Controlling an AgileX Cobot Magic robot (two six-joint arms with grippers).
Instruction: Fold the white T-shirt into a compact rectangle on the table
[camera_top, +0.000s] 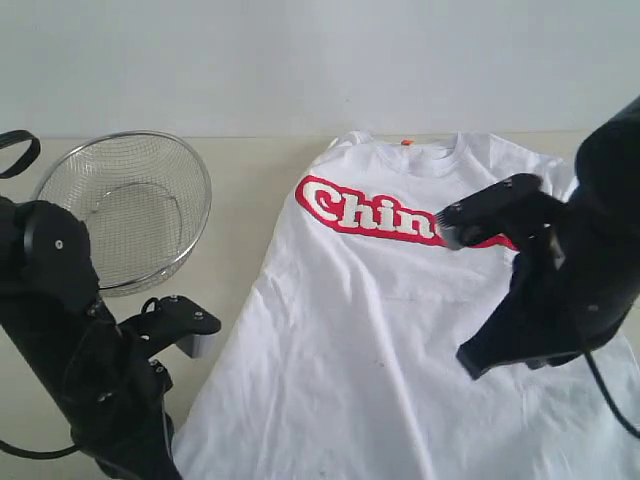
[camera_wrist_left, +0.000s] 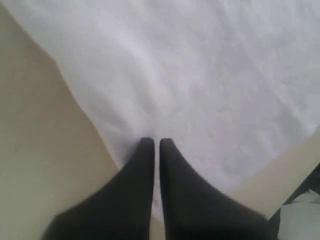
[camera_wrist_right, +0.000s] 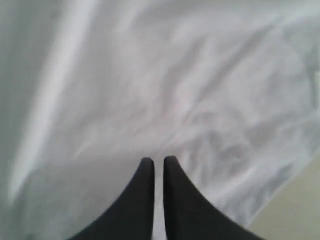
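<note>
While the white T-shirt (camera_top: 380, 340) lies spread front-up on the table (camera_top: 250, 170), its collar points toward the far side, with the orange neck tag (camera_top: 406, 142) showing inside the neckline. The red band (camera_top: 370, 212) of lettering crosses the chest and is partly covered by the right arm (camera_top: 570, 280), which hangs over the shirt's right half. The left arm (camera_top: 70, 330) stands at the near left, beside the shirt's left edge. A wire-mesh basket (camera_top: 130, 210) sits on the table to the left of the shirt, apart from it.

The left gripper (camera_wrist_left: 156, 142) has its two dark fingers drawn together to a thin slit, tips over the cloth just inside its edge. The right gripper (camera_wrist_right: 158, 161) is likewise closed to a narrow gap above rumpled white fabric. Neither pinches any cloth.
</note>
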